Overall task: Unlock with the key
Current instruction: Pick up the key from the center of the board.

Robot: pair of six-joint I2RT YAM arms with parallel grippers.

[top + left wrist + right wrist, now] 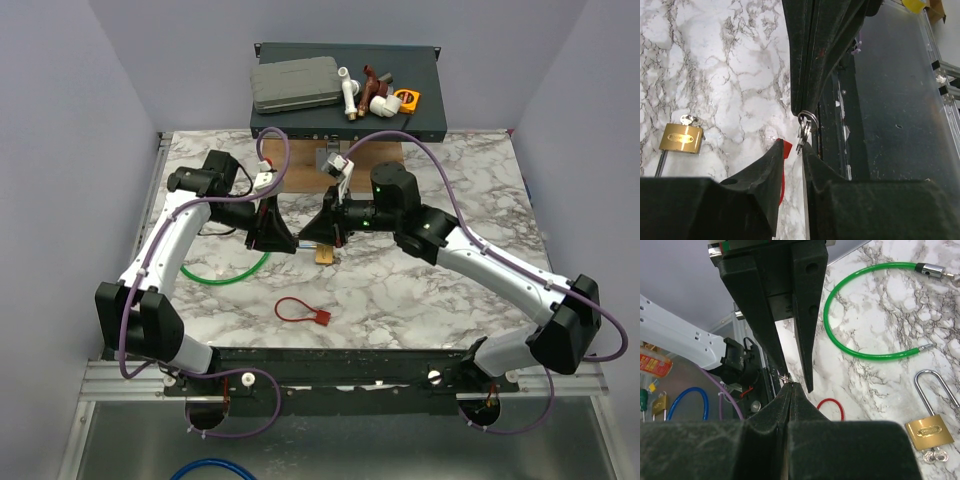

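Note:
A brass padlock [325, 255] lies on the marble table, with small keys at its keyhole end; it also shows in the left wrist view [682, 138] and the right wrist view [931, 427]. My right gripper [312, 238] [791, 385] is shut on a key ring with keys [805, 131] and holds it above the table. My left gripper [290, 243] [792, 146] faces it tip to tip. Its jaws stand a little apart, with the hanging keys between the fingertips, close to the right finger [810, 152]. I cannot tell whether they touch.
A green cable loop [228, 272] [860, 347] lies left of the padlock. A red loop tag [300, 310] lies nearer the front edge. At the back, a dark box [430, 120] carries a grey case, white pipe fittings and a tape measure.

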